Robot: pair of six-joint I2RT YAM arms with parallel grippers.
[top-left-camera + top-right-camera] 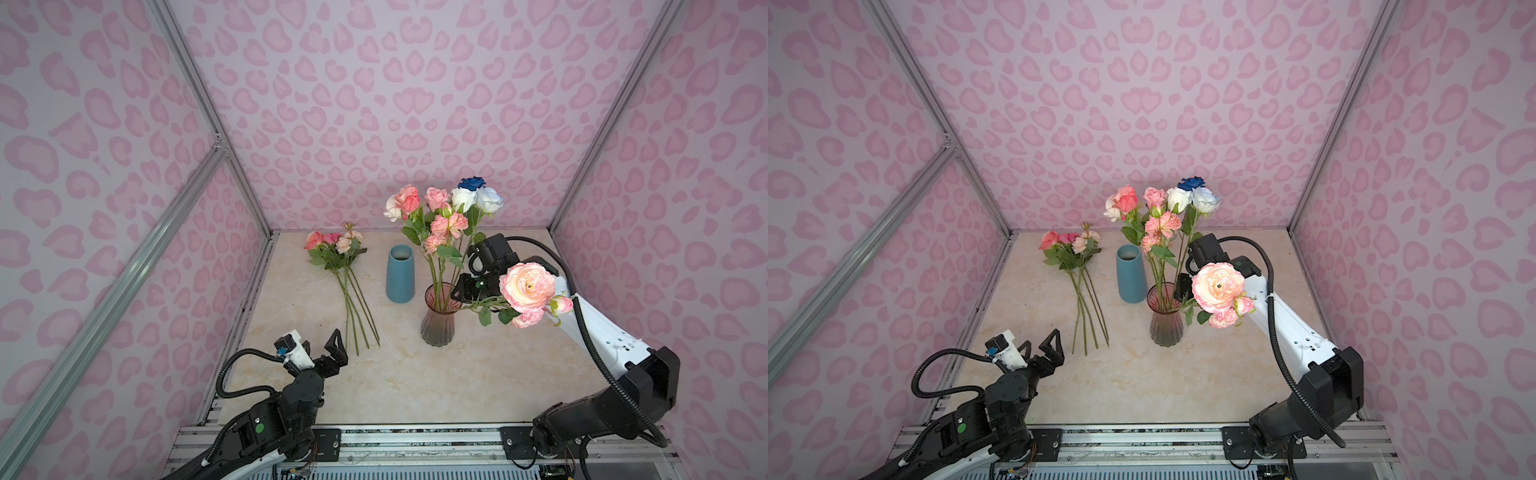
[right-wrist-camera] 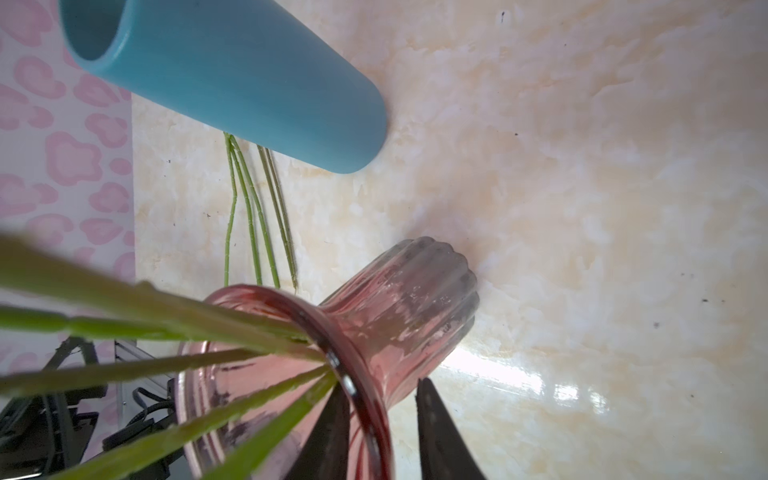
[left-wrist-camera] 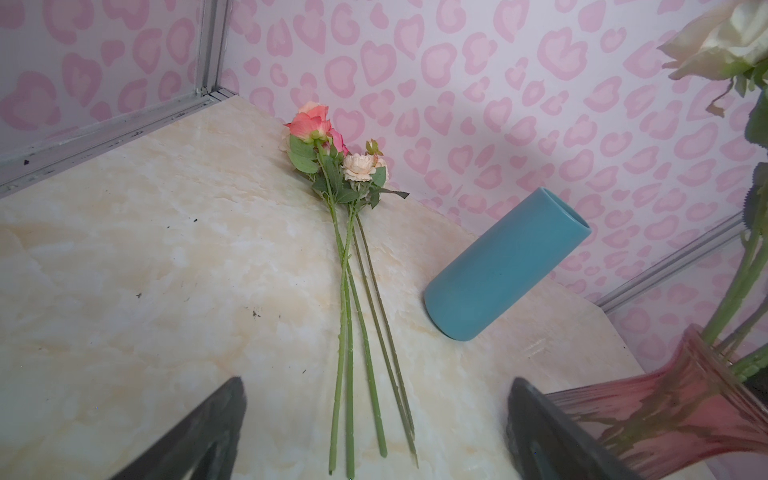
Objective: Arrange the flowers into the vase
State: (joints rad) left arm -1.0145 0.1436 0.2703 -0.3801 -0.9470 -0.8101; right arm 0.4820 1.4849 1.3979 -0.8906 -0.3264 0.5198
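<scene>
In both top views a pink ribbed glass vase (image 1: 436, 328) stands upright on the pale marbled worktop (image 1: 478, 382), a little to the right of the middle of the frame. Several flowers (image 1: 440, 220) already stand in it on long green stems: coral, pink and white roses, and one dark blue rose at the very top. One big peach-pink bloom (image 1: 528, 286) with small buds beside it leans out to the right of the vase, in front of the right arm. Its leafy stem points toward the vase mouth.

Just to the left of the glass vase, but not touching it, stands a plain blue vase (image 1: 400, 274). Further left, a few loose flowers (image 1: 336, 245) lie flat on the worktop, with the heads toward the back wall.

The left pincer (image 1: 322, 338) is in the lower left of the frame, near the cut ends of the lying stems. It is spread wide and there is nothing between its fingers.

The right pincer (image 2: 380, 386) is at the mouth of the glass vase. In the right wrist view its two dark fingers (image 2: 436, 432) stand with a narrow gap, and the glass rim passes between them. I cannot tell whether they pinch anything.

A round green sticker (image 1: 259, 428) sits on the left arm near its base. It is too small to tell whether it has any writing.
</scene>
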